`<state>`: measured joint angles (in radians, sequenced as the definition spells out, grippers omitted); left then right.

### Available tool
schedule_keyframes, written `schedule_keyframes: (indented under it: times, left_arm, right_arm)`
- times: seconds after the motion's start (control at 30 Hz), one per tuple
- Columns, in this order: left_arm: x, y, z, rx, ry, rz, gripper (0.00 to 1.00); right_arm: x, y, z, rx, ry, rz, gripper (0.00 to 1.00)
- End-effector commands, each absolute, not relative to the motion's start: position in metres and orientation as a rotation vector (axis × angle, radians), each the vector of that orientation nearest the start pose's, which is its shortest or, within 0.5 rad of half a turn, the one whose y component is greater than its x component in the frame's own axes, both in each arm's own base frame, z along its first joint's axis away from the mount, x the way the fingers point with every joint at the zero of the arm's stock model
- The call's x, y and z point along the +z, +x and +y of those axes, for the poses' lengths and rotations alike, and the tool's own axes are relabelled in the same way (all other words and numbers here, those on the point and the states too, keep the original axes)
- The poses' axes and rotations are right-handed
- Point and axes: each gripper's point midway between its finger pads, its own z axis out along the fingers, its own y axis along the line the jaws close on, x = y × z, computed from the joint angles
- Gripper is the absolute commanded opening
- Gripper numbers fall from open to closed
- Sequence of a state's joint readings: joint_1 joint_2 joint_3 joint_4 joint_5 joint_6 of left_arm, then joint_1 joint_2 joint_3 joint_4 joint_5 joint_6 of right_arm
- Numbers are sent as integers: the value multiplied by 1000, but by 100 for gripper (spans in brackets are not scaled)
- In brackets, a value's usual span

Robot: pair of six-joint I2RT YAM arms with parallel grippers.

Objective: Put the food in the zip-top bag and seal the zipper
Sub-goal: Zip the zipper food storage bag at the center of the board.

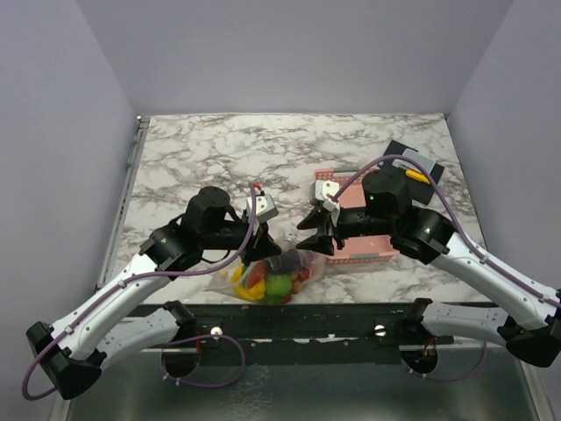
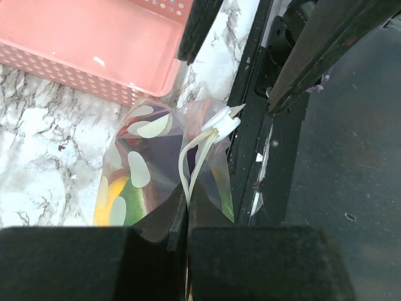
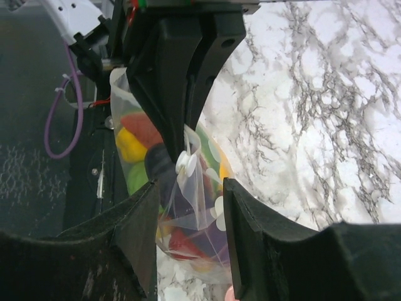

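Note:
The zip-top bag (image 1: 302, 270) lies at the table's near edge with the food (image 1: 279, 285) inside it: yellow, green, red and purple pieces. My left gripper (image 1: 277, 260) is shut on the bag's top edge. In the left wrist view its jaws (image 2: 186, 212) pinch the pale zipper (image 2: 193, 160) just below a white slider (image 2: 220, 122). My right gripper (image 1: 317, 239) is open just to the right of the bag. In the right wrist view its fingers (image 3: 241, 232) stand on either side of the bag (image 3: 191, 207) without touching it, with the slider (image 3: 185, 164) above them.
A pink perforated basket (image 1: 379, 254) sits under the right arm, close behind the bag. A black mat with a yellow item (image 1: 419, 171) lies at the far right. The black front rail (image 1: 307, 316) runs just below the bag.

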<state>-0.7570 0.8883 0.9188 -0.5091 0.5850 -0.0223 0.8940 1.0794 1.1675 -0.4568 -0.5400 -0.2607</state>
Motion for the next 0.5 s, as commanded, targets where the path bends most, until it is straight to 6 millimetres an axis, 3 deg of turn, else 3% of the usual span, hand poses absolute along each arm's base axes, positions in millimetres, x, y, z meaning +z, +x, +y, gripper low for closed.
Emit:
schedule_keyframes:
  times: [0.0,0.47]
  left_arm:
    - [277,119,-262,-1137,1157,1718,0]
    - [291,115,-262,-1161,1164,1687,0]
  right_arm:
    - [313,128,314,1006,-1437,1290,50]
    - [297,135,324,1020,-1427,1309,47]
